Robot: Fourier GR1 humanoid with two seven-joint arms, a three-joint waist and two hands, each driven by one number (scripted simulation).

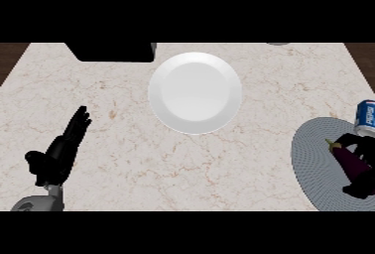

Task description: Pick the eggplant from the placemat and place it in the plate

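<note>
One view only, from the head. Dark purple elongated eggplant (350, 161) lies on the round grey woven placemat (315, 163) at the counter's right edge, its stem end pointing toward the counter's middle. Right hand (364, 168), black, is at the eggplant with fingers curled about it on the far and near sides; grasp appears made, lift not evident. White round ceramic plate (195, 93) sits near the back edge at centre, well apart from the placemat and holding nothing. Blue drinks can (365, 117) stands at the placemat's back rim. Left hand (62, 149) rests released near the left front corner, fingers straight. Judgement: pick under way; carry and placing remain.
</note>
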